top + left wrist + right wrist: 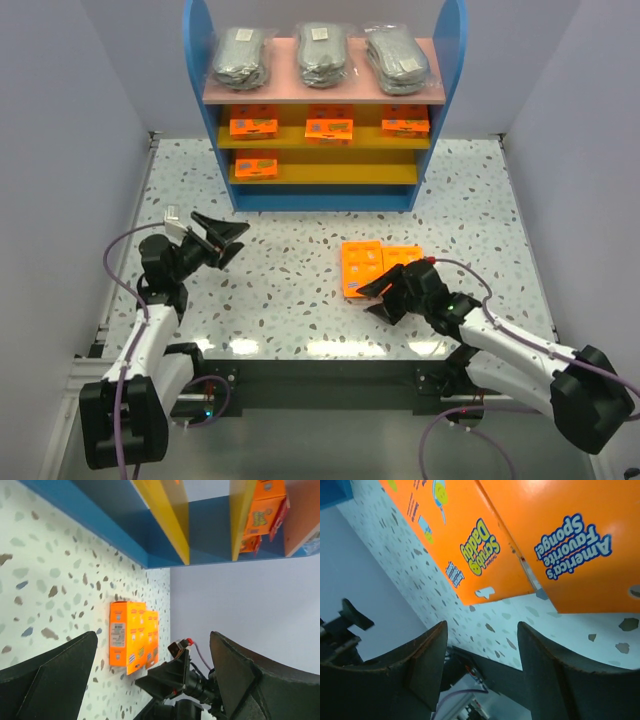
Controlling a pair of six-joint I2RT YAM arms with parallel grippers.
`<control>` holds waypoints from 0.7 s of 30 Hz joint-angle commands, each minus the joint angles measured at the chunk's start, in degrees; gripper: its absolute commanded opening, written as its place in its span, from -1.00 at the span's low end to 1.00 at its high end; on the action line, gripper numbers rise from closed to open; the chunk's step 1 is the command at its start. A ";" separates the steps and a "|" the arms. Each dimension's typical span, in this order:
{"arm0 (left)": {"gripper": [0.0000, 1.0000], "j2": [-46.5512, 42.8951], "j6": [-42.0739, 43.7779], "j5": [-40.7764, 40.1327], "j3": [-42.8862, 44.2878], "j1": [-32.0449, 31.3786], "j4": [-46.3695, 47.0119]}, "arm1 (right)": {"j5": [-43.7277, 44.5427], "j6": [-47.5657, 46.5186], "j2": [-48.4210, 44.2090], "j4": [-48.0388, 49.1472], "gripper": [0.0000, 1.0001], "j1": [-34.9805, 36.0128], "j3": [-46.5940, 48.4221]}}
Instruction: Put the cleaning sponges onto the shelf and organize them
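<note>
Left jaws gape empty over the worktop (300, 300), the shelf (197, 60) holds three clear bags (240, 55) of grey pads above four orange printed packets (253, 127), and two more such packets (365, 262) lie flat on the worktop just before the spread right jaws.

Top external: high at the near edge, tilted down across the speckled table (300, 300) toward the shelf (325, 202); widest, most distant view.
Left wrist: low, rolled sideways, facing across the table; shelf in upper frame.
Right wrist: very near the orange packets (580, 530); apparently inverted, judging by the print.
Shared: packets in all three; shelf in all three.
</note>
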 commanded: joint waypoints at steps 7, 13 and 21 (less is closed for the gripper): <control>1.00 -4.99 7.28 1.90 -2.56 0.42 -13.06 | 15.07 12.85 9.62 6.94 0.13 2.16 1.87; 1.00 -4.73 7.46 2.42 -2.74 0.42 -12.88 | 17.08 14.53 15.97 10.81 0.01 3.30 3.80; 1.00 -5.07 8.42 3.48 -2.92 0.33 -14.11 | 18.50 12.77 12.48 3.53 -0.99 3.48 8.20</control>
